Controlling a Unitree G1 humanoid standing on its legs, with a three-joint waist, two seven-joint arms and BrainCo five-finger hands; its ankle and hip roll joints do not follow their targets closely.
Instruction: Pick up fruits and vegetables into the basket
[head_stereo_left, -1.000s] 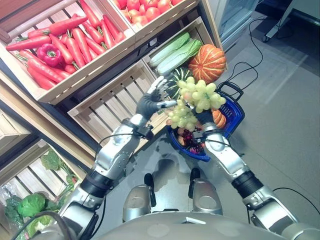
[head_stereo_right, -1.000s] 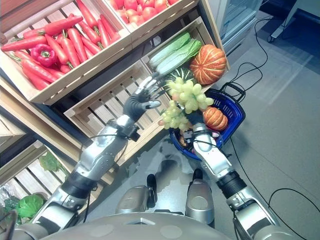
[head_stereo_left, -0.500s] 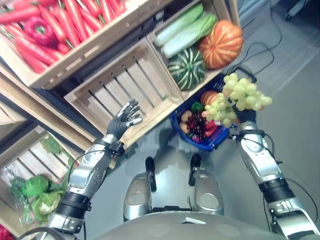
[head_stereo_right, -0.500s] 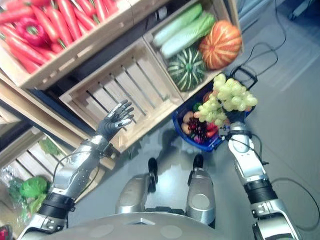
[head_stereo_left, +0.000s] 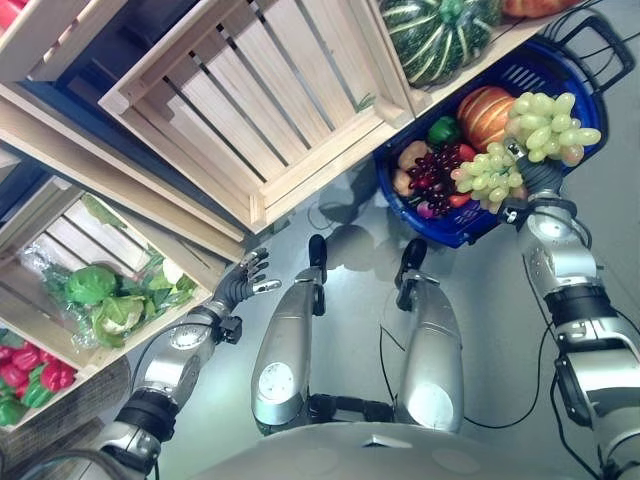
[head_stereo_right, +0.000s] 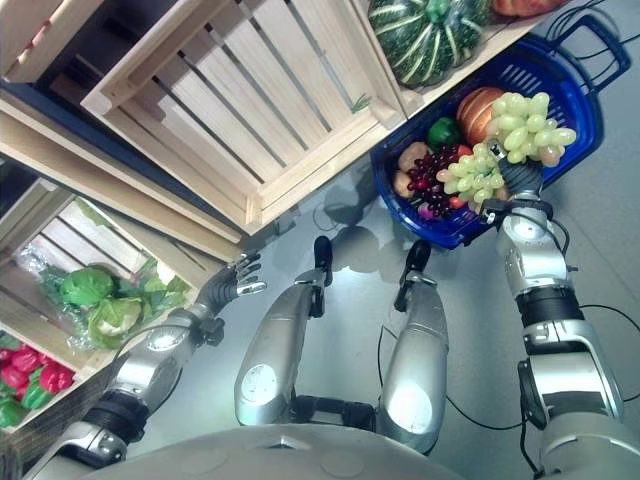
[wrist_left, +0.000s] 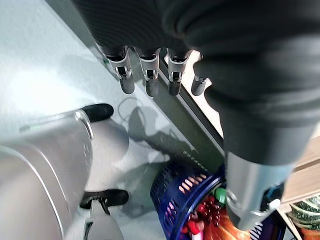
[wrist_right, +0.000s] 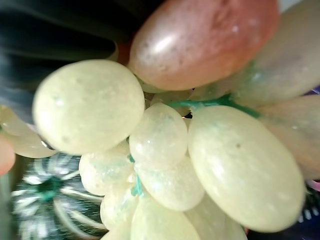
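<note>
The blue plastic basket (head_stereo_left: 470, 215) with a black handle is standing on the grey floor (head_stereo_left: 350, 215), just beside the front of the wooden shelf, and it is already holding an orange pumpkin (head_stereo_left: 484, 106), a green pepper (head_stereo_left: 443, 130), a bunch of dark red grapes (head_stereo_left: 432, 172) and some other fruits. The big empty crate of light wooden slats (head_stereo_left: 260, 95) is sitting on the shelf beside the basket, and a striped dark green squash (head_stereo_left: 435, 35) is lying in the next compartment, above the basket. Lower on the robot's left, another wooden crate (head_stereo_left: 60, 235) is holding green leafy vegetables (head_stereo_left: 105, 300), and red peppers (head_stereo_left: 30, 370) are lying beside them.

The bunch of pale green grapes (head_stereo_left: 530, 135) is hanging over the near rim of the basket, above the fruits inside, without lying in it. The right robot hand (head_stereo_left: 540, 178) is grasping this bunch by its middle; in the right wrist view the grapes (wrist_right: 165, 150) are very close to the camera, with one pinkish grape among them.

The left robot hand (head_stereo_left: 243, 283) is hanging low near the floor, well apart from the basket, with its fingers (wrist_left: 149, 70) straight and relaxed, holding nothing.
</note>
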